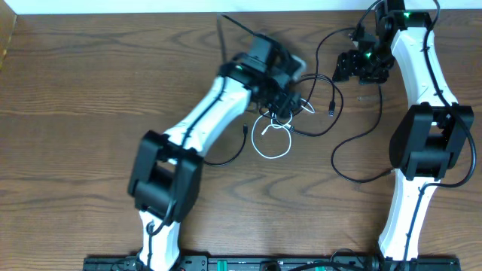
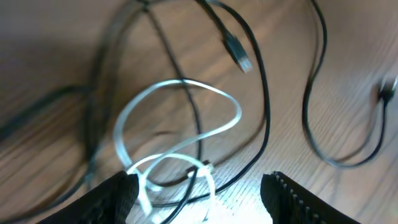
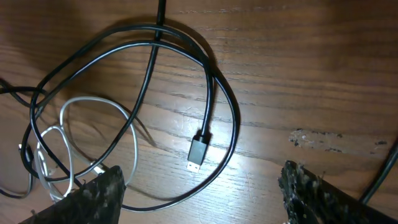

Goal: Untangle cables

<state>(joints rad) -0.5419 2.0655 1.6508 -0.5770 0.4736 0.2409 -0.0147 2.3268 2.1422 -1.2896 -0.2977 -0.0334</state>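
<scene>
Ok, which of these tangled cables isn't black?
The white cable, coiled in loops at the middle of the tangle. The other cables crossing and circling it are all black.

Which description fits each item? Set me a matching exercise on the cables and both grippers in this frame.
1 white cable
2 black plug
3 left gripper
4 right gripper

A open, over the black plug
B coiled in pale loops
C open, over the white loops
D lying inside a loop of black cable

Pairs: 1-B; 2-D; 3-C; 4-A
</scene>
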